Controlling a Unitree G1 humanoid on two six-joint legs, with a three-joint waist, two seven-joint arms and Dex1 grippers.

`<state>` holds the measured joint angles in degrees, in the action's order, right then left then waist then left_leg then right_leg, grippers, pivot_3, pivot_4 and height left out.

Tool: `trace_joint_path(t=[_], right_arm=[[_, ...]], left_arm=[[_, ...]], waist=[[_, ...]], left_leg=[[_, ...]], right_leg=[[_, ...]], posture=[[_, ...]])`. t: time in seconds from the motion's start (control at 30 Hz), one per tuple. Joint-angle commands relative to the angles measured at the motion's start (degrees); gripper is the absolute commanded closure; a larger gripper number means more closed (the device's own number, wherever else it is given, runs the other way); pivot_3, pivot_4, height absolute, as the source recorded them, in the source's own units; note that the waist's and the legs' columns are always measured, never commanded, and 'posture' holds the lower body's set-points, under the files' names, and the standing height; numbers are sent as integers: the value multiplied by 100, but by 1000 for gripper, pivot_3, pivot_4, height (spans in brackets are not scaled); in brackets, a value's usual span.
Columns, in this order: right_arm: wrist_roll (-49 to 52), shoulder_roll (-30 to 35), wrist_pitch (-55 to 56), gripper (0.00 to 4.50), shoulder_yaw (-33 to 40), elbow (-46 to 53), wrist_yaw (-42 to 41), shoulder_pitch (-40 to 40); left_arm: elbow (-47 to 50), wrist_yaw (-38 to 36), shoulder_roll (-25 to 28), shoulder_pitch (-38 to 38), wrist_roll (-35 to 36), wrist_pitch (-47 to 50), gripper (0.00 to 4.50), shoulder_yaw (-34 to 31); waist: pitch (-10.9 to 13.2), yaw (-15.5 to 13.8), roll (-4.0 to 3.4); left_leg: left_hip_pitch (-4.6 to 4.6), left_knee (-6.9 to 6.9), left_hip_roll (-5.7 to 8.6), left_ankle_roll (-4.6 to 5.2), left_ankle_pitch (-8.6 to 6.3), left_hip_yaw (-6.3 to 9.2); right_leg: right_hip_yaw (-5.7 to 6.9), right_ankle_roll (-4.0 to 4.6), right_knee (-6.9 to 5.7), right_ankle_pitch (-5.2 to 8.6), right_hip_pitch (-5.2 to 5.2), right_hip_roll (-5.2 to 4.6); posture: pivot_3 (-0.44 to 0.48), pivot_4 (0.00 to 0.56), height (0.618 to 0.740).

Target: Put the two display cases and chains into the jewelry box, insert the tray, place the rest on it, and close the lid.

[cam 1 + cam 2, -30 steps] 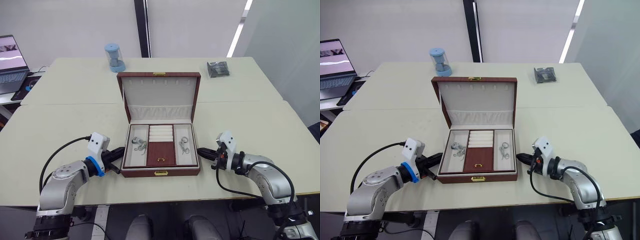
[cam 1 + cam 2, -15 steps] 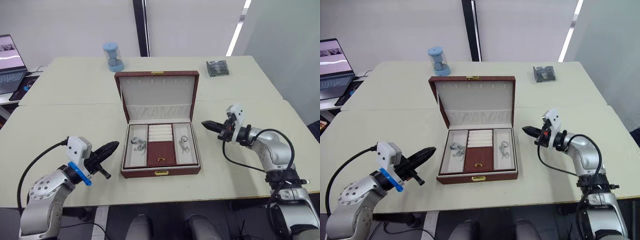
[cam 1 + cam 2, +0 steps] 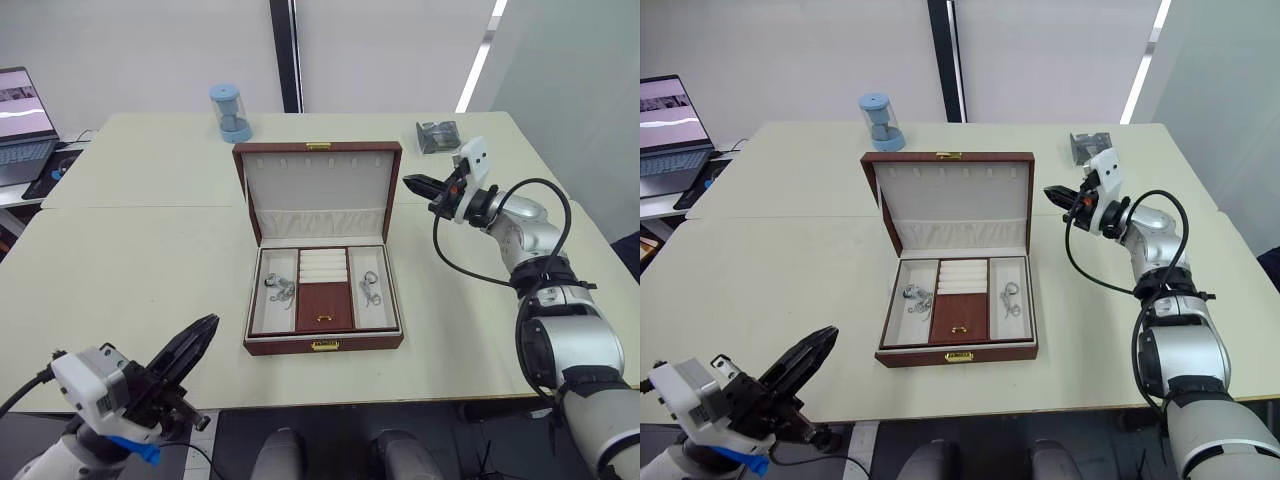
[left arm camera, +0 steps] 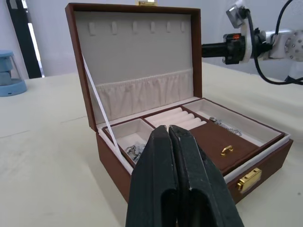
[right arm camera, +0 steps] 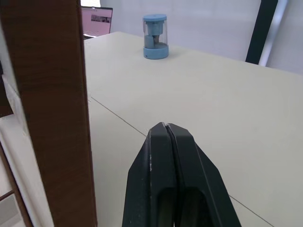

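- The right gripper (image 3: 412,183), fingers pressed together and holding nothing, is up beside the open lid (image 3: 318,190). It could bump the lid's edge and slam it, or slide the jewelry box (image 3: 323,345).
- The box sits mid-surface (image 3: 130,250), tray (image 3: 322,309) in, chains (image 3: 278,290) in its side pockets.
- One second ago both grippers hugged the box's front corners. Now the left gripper (image 3: 203,328), also pressed together, has pulled back and up, and the right has risen.

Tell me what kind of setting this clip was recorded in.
Probably an office or lab room set up for robot trials: pale tables pushed together, an open laptop on a side desk at the robot's left, plain white walls. The jewelry box sits staged at the centre, lid up.
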<state>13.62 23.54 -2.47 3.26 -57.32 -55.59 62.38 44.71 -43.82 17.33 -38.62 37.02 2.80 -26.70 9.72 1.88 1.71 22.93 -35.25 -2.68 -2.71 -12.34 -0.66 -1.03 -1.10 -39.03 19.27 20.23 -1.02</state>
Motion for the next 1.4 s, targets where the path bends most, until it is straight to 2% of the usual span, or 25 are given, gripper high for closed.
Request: trace_joint_path(t=[0.03, 0.3, 0.63, 0.7, 0.87, 0.93, 1.0, 1.2, 1.4], right_arm=[[-68, -79, 364, 4500, 131, -426, -90, 414], [-199, -383, 711, 4500, 214, -1084, 103, 849], [-304, -567, 829, 4500, 388, -1290, 220, 1015], [-256, -573, 774, 4500, 431, -1271, 47, 1016], [-4, -589, 243, 4500, 471, -946, -1278, 887], [88, -548, -250, 4500, 306, -604, -2169, 708], [126, -519, -551, 4500, 210, -311, -2577, 562], [145, -488, -786, 4500, 237, 83, -2530, 369], [1, -447, -551, 4500, 177, 280, -2266, 157]], left_arm=[[419, 154, -101, -306, 187, -233, 4470, -141], [709, 327, -270, -887, 260, -580, 4470, -235], [760, 478, -233, -1043, 244, -734, 4470, -198], [735, 489, -215, -1051, 229, -742, 4470, -216], [636, 487, -131, -1026, 239, -709, 4470, -230], [626, 494, -103, -1015, 221, -685, 4470, -188], [631, 527, -65, -993, 239, -645, 4470, -173], [605, 666, 31, -954, 329, -497, 4470, -165], [512, 1152, 253, -832, 452, 15, 4470, -344]], waist=[[0, 1, -1], [4, 7, -3], [6, 8, -4], [7, 8, -5], [7, 13, -6], [8, 29, -7], [8, 29, -7], [11, 22, -10], [11, 13, -10]], left_leg=[[0, 0, -1, 0, 0, 0], [0, 0, 0, 0, 0, -5], [1, 0, 0, 0, 0, -5], [1, 0, 0, 0, 0, -6], [0, 0, -1, 0, 0, -5], [0, 1, -2, 1, -1, -6], [0, 2, -3, 1, -1, -3], [0, 1, -2, 1, -1, -1], [0, 1, -2, 1, -1, 1]], right_leg=[[0, 1, -1, 0, 0, 1], [-5, 1, 0, 1, 2, 0], [-5, 2, 1, 1, 2, 1], [-5, 2, 1, 1, 3, 1], [-3, 2, 1, 1, 2, 1], [-4, 2, 0, 1, 3, 1], [-1, 4, 1, 2, 2, 1], [-1, 5, -1, 3, 2, 1], [2, 5, -1, 3, 1, 2]], posture=[[0, 150, 740], [0, 150, 740], [0, 150, 740], [0, 150, 740], [0, 150, 740], [0, 150, 740], [0, 150, 740], [0, 150, 740], [0, 150, 740]])
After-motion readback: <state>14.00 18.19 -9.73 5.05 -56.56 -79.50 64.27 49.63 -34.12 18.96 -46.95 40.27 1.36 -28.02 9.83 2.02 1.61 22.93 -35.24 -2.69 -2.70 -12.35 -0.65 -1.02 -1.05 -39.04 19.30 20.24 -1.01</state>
